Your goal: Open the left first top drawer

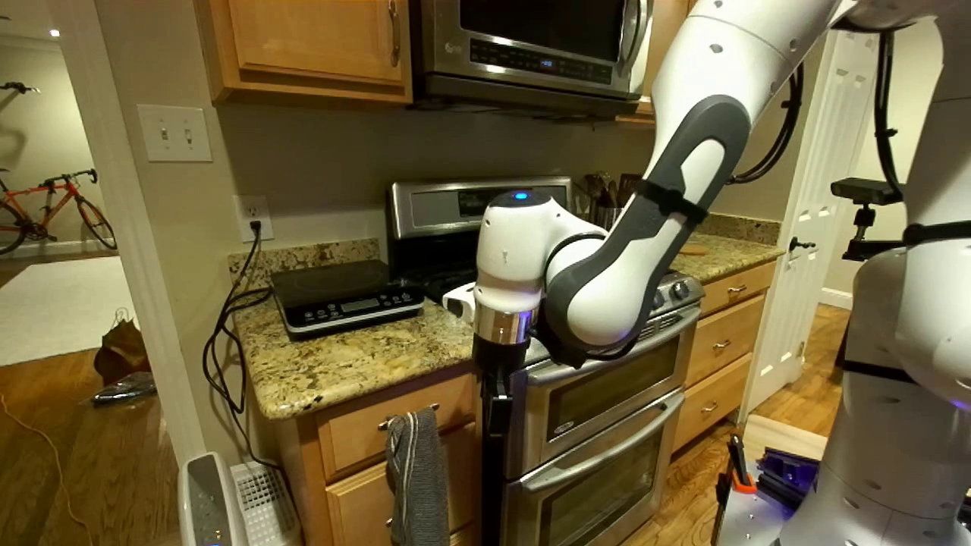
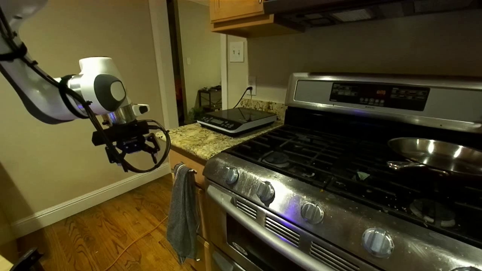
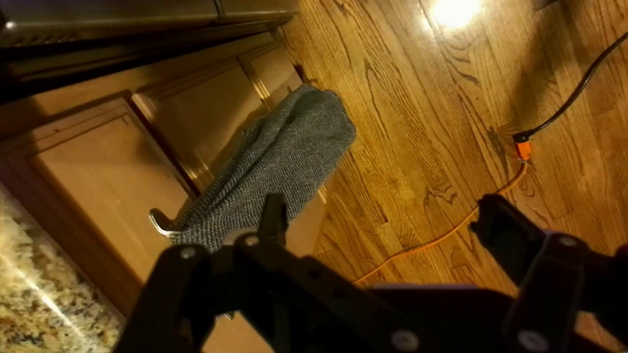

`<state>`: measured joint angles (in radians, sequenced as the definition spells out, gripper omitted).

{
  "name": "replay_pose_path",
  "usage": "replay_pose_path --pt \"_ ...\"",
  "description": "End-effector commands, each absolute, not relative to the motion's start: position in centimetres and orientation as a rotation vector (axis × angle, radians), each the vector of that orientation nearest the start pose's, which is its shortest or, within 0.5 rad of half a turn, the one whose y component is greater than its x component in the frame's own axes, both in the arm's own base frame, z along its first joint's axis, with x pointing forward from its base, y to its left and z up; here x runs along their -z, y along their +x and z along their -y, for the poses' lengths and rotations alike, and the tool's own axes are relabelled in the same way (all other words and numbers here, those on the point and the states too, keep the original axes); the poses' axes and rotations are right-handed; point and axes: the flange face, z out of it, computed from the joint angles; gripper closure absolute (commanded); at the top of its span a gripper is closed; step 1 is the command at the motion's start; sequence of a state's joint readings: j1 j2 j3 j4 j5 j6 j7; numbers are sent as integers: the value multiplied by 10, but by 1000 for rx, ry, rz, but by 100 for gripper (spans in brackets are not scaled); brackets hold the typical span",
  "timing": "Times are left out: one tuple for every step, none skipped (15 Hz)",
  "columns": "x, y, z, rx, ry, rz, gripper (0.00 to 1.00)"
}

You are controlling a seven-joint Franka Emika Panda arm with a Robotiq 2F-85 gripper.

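Fingers point(image 3: 274, 215) of the hand point(image 3: 385, 220) stand spread wide apart in the wrist view, wooden floor point(image 3: 407, 147) showing through the gap between them. The hand hangs in the air, pointing down, at the end of the white arm point(image 1: 607, 292). Next comes a grey towel point(image 3: 294, 142), apart from the hand in an exterior view, hung over the metal handle point(image 3: 162, 223) of the drawer point(image 3: 113, 181). This drawer, honey-coloured wood, sits closed directly under the speckled stone surface point(image 1: 364, 364), just beside the left edge of the stainless range point(image 2: 287, 198); the towel drops past it across the wooden front point(image 3: 211, 108) below. On the floor an orange cord point(image 3: 436, 240) joins a black cable point(image 3: 581, 86), and a white and grey appliance point(image 1: 206, 493) stands near the outer end of the surface. On top of that surface lies a flat black cooktop point(image 1: 334, 284), its buttons along the front edge. The range has two oven doors, one above the other, and, beyond its row of knobs point(image 2: 265, 192), black grates point(image 2: 312, 146); a shiny pan point(image 2: 452, 154) sits on them toward the right in an exterior view. At the wall behind the cooktop, a black plug point(image 1: 255, 225) fills a socket of the outlet point(image 1: 246, 206). Overhead, a microwave point(image 1: 546, 64) hangs above the range, beside a wooden cupboard point(image 1: 315, 38). Farthest off, through an opening at the left, stands an orange-red bicycle point(image 1: 62, 206).
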<state>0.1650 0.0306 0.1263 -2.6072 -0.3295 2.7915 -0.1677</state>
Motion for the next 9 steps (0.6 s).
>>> replay_pose_path --pt "-236 445 -154 326 -2995 1278 0" --pt "-232 449 -157 339 -2988 1301 0" --pt "-230 453 -158 360 -2979 1327 0" --pt "-230 457 -159 381 -2977 1351 0" --pt "-232 460 -159 395 -2981 1370 0" --pt "-237 462 -157 414 -2985 1388 0" --pt "-230 458 -158 357 -2977 1375 0" --pt "-231 461 -157 370 -2980 1384 0" --pt "-233 463 -157 378 -2982 1387 0"
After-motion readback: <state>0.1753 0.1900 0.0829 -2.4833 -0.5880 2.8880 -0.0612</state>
